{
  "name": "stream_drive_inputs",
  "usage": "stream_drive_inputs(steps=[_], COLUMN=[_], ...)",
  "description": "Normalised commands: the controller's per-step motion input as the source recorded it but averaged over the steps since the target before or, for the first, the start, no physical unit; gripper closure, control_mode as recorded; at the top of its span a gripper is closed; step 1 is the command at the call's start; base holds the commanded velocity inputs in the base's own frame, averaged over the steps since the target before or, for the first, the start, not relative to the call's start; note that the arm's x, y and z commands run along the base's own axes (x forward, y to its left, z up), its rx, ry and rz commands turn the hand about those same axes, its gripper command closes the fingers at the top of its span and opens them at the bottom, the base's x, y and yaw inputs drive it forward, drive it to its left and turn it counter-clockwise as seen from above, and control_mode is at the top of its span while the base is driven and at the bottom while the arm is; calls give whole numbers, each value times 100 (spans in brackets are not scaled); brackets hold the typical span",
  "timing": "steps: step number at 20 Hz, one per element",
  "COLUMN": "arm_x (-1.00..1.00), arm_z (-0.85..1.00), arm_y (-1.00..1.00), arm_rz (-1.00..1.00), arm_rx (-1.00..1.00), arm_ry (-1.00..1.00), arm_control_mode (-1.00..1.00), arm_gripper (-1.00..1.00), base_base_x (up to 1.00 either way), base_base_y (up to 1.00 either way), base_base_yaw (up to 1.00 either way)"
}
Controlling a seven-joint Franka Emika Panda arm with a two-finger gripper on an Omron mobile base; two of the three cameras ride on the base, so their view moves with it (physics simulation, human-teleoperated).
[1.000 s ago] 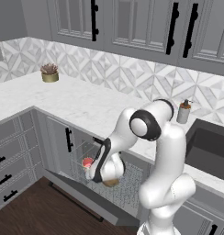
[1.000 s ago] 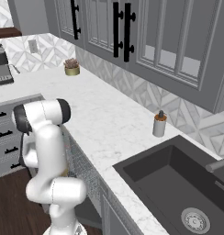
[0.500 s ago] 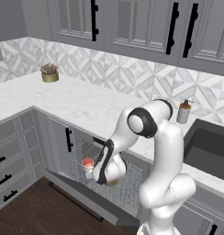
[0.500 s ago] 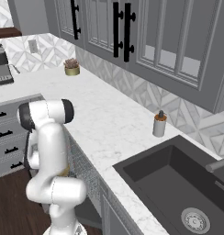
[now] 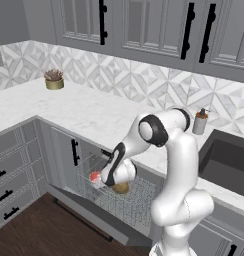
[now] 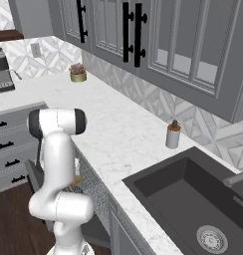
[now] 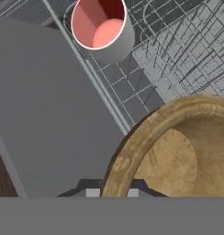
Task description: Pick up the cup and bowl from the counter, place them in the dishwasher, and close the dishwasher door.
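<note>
The dishwasher door hangs open and the silver wire rack is pulled out over it. The cup, white with a red-pink inside, stands upright at the rack's left end. My gripper reaches down into the rack and is shut on the rim of the brown wooden bowl. In the hand view the bowl sits at the lower right, just over the rack wires, with the grey door panel to its left. A sliver of the bowl peeks out beside the arm.
The marble counter runs above the dishwasher. A gold pot with a plant stands far left, and a soap dispenser stands by the dark sink. Grey drawers flank the dishwasher's left side.
The arm has leaned slightly; the bowl stays in the grip low over the rack, and the cup has not moved.
</note>
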Motion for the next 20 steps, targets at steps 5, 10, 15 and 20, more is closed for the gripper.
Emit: stream_drive_inputs(steps=[5,10,15,20], arm_x=[32,31,7,0], arm_z=[-67,-72,-55,-44], arm_y=[-2,0,18,14], arm_rz=[12,14,15,13], arm_rx=[-15,-19,-11,0], arm_ry=[0,0,0,0], arm_control_mode=[-100,-100,-100,-100], arm_gripper=[100,100,100,100], base_base_x=[0,0,0,0], base_base_y=[0,0,0,0], base_base_yaw=[0,0,0,0])
